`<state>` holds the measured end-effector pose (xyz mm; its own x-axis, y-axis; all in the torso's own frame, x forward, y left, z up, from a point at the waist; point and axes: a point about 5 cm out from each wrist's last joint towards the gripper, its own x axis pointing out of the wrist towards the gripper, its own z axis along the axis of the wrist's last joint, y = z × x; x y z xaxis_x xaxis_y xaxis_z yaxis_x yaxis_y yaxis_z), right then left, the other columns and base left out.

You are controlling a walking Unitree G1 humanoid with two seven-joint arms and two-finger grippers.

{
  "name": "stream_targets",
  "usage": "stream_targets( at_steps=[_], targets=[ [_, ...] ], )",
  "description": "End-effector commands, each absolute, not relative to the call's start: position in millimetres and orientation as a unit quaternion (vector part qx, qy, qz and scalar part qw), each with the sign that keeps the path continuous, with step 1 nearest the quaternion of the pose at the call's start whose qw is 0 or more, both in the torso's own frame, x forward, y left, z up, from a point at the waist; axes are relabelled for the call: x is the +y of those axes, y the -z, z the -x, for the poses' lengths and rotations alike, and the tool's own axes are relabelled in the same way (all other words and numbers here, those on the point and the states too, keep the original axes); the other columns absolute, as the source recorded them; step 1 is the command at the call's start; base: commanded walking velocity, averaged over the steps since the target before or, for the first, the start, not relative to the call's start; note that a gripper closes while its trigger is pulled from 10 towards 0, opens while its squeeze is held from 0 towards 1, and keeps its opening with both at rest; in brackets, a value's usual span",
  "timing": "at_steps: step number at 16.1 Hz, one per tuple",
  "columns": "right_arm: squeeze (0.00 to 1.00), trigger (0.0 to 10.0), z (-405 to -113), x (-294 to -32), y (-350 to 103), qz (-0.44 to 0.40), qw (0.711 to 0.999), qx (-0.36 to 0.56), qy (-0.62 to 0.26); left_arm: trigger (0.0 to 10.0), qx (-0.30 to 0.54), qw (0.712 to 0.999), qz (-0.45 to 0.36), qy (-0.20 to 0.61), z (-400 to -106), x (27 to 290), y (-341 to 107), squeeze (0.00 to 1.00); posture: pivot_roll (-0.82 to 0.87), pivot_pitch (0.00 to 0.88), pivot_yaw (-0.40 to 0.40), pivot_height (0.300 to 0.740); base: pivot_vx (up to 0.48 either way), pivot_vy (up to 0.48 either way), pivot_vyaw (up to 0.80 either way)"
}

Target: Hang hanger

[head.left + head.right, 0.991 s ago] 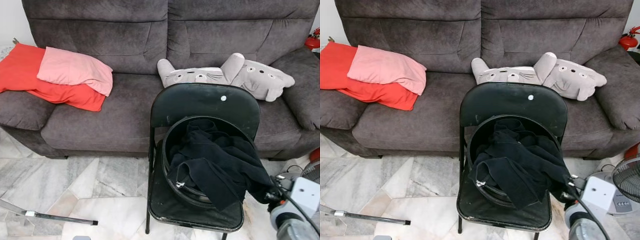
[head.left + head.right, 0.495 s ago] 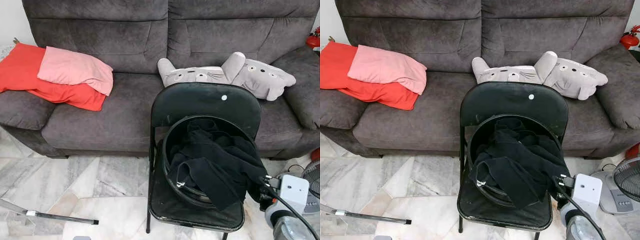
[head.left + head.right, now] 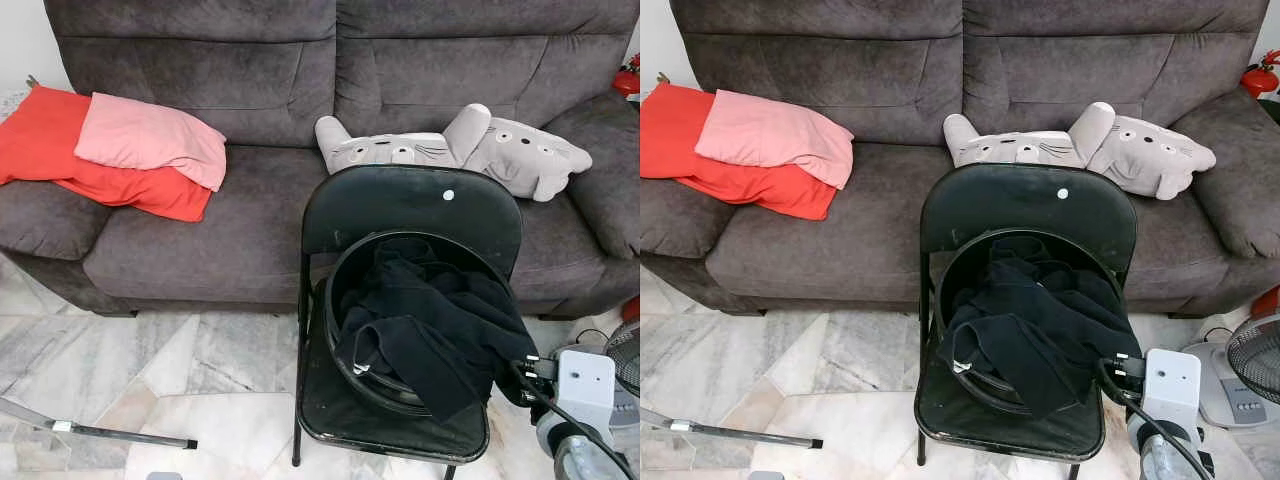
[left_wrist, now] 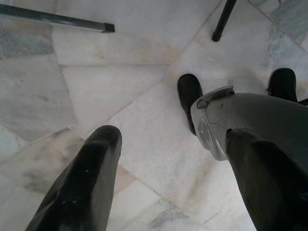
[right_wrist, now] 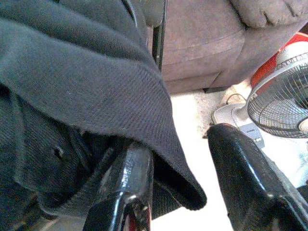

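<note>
Right gripper (image 5: 180,192): your fingers are spread at the black garment (image 3: 440,320) hem, chair (image 3: 410,205) seat's right edge
Left gripper (image 4: 168,183): spread, idle
Hanger: not discernible
Progress: you have nothing grasped or hung yet

You have open marble floor (image 3: 200,370) to the left of the black folding chair (image 3: 410,205). On its right the gap is tight: your right pincer (image 5: 178,192), fingers apart, sits against the black garment's (image 3: 440,320) hem, and a fan (image 3: 1250,365) stands just beside.
</note>
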<state>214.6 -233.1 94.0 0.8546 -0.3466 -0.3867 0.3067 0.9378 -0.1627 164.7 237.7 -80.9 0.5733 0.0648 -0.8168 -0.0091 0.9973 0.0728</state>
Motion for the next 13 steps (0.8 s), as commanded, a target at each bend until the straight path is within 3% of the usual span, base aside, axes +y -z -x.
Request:
stream_targets(
  at_steps=[1, 8, 13],
  targets=[
    [0.0, 10.0, -215.4, -234.4, -90.9, 0.067, 0.961, 0.212, 0.163, 10.0, 0.484, 0.874, -0.037, -0.017, -151.6, 240.6, 86.0, 0.0, -0.22, 0.223, 0.026, 0.74, 0.0, 0.0, 0.0],
    [0.0, 10.0, -226.9, -242.9, -98.8, 0.146, 0.961, 0.178, 0.154, 10.0, 0.486, 0.873, -0.038, -0.018, -148.6, 240.6, 87.1, 0.0, -0.21, 0.222, 0.03, 0.74, 0.0, 0.0, 0.0],
    [0.0, 10.0, -228.7, -241.2, -87.9, 0.152, 0.96, 0.187, 0.141, 10.0, 0.491, 0.87, -0.039, -0.017, -146.2, 240.5, 88.2, 0.0, -0.21, 0.226, 0.035, 0.74, 0.0, 0.0, 0.0]
  ],
)
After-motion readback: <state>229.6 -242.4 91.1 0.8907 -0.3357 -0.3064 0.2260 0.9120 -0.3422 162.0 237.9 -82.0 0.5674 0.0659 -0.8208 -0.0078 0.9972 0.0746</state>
